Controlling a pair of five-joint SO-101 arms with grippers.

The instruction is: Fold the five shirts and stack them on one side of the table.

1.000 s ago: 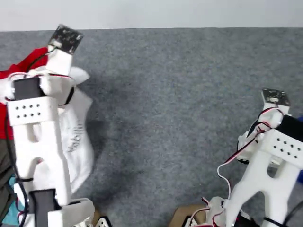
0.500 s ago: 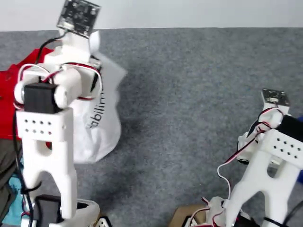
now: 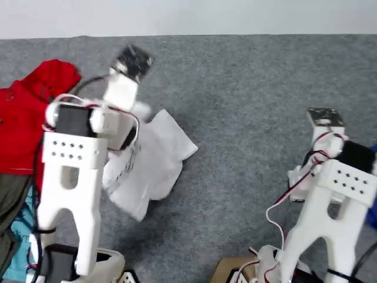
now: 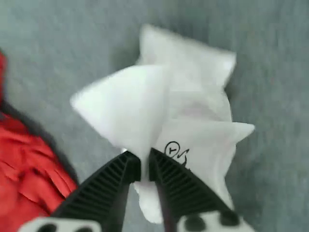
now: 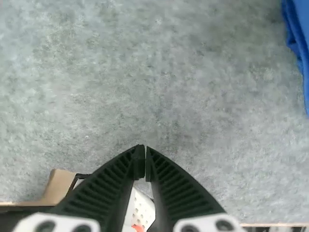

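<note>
The left gripper [image 4: 144, 163] is clamped on a fold of the white shirt [image 4: 186, 96], its black jaws pinching the cloth where a printed mark shows. The shirt hangs and bunches from that grip, a rumpled heap on the grey table [image 3: 253, 100] just right of the left arm [image 3: 70, 177] in the high view. A red shirt [image 3: 29, 115] lies crumpled beside it toward the table's left edge, with a dark garment [image 3: 9, 203] and a teal one [image 3: 16, 236] nearer the arm's base. The right gripper [image 5: 145, 153] is pressed closed on nothing above bare grey surface, well apart from the white shirt. A blue garment [image 5: 297, 48] lies off to its side, and a cardboard piece [image 3: 227, 271] sits by the right arm [image 3: 330, 194].
</note>
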